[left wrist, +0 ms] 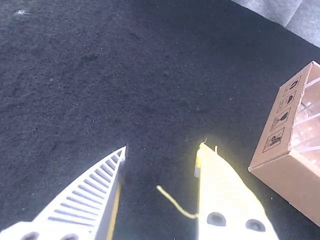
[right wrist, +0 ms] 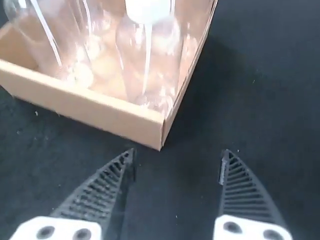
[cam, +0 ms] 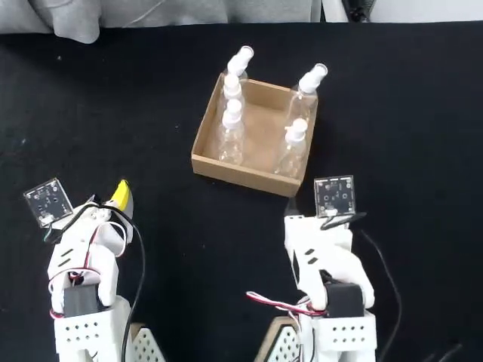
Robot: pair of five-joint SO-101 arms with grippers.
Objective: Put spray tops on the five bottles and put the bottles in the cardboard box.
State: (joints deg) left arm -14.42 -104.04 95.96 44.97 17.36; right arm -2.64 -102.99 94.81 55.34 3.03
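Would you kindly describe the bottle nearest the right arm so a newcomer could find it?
Find the cardboard box on the black table. Three bottles line one side, two the other. Yours is the pair's bottle in the corner nearest the right arm.

Setting: robotics test bench in a lab-type workspace; the wider room cannot be told.
Cover: black felt-like surface (cam: 423,113) spread under and all round the cardboard box (cam: 226,170).
Rig: left arm (cam: 83,264) and right arm (cam: 332,260), white perforated shells, fixed side by side on the near side of the box.
Wiring: bare red and white wires (cam: 275,304) at the right arm's base, nearer than the box.
Electronics: a square board (cam: 47,200) on the left arm's wrist.
Backdrop: grey cloth (cam: 75,19) bunched beyond the box.
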